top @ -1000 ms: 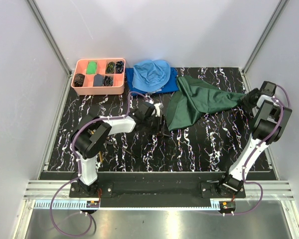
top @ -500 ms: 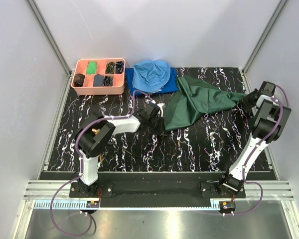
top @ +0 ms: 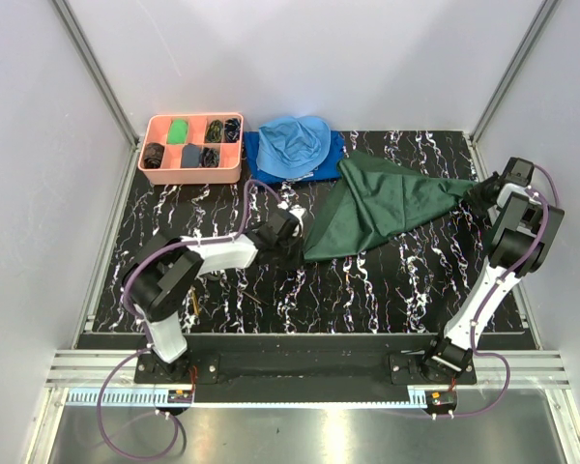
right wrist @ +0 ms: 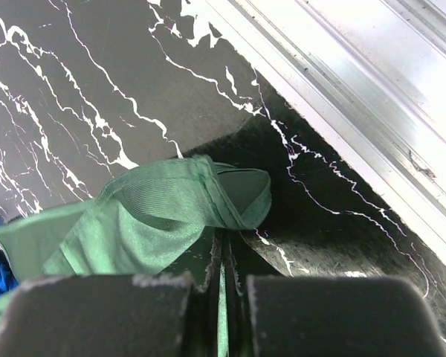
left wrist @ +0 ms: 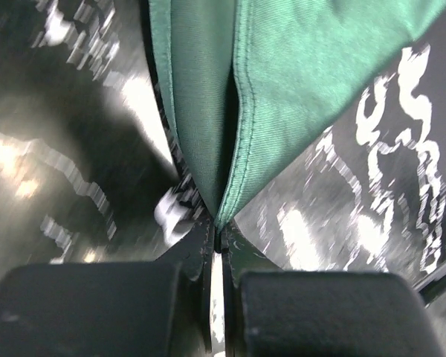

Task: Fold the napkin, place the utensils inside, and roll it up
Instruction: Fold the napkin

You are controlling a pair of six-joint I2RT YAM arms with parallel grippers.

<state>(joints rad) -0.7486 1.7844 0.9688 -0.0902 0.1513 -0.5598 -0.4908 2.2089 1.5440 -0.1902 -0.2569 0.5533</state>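
Note:
The dark green napkin (top: pixel 387 201) lies stretched across the back right of the black marble table, folded over into a rough triangle. My left gripper (top: pixel 298 244) is shut on its near-left corner, and in the left wrist view the hemmed corner (left wrist: pixel 230 201) runs down between the jaws of that gripper (left wrist: pixel 219 239). My right gripper (top: pixel 479 189) is shut on the napkin's far-right corner; the cloth (right wrist: pixel 149 216) bunches just ahead of its jaws (right wrist: pixel 223 245). A slim gold-coloured streak (top: pixel 352 275) near the napkin's front edge may be one of the utensils; it is too small to tell.
A pink compartment tray (top: pixel 191 178) with small dark and green items stands at the back left. A light blue cloth (top: pixel 295 143) lies on a royal-blue cloth (top: pixel 256 166) at the back centre. The table's metal side rail (right wrist: pixel 357 97) runs close by the right gripper.
Both grippers have shut on napkin corners. The left one has pulled its corner left and towards the near edge, drawing the bunched cloth out flatter.

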